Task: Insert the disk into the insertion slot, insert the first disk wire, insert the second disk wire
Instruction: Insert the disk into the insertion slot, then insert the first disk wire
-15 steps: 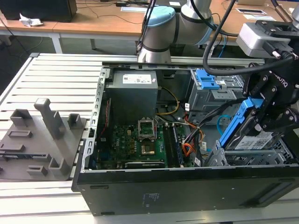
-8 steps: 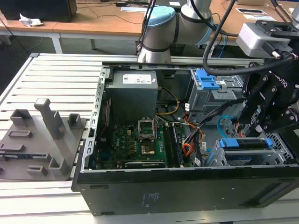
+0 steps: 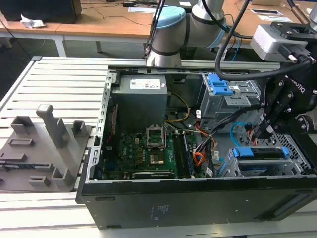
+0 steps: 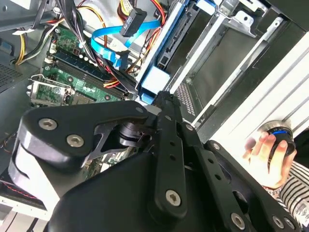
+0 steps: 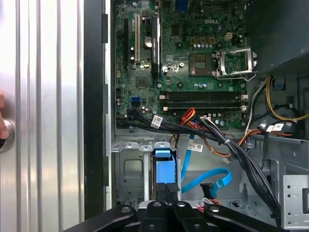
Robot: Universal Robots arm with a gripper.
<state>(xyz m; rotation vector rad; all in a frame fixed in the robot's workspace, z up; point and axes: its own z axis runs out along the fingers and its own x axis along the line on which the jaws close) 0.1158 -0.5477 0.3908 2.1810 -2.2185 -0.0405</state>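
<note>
Seen from my remote station: white lettering, a maker's mark, runs along the body of the gripper (image 3: 261, 131) in the exterior view. A white sticker (image 3: 147, 83) on the power supply (image 3: 141, 101) bears print too fine for me to read. In the first wrist view, a white logo (image 5: 211, 22) marks the green circuit board (image 5: 183, 63). The small white tags (image 5: 157, 121) on the black cables (image 5: 183, 128) are illegible.

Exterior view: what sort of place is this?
Probably a robotics lab or workshop: a robot arm reaches over an opened computer case on a slotted metal table, with wooden desks behind.
</note>
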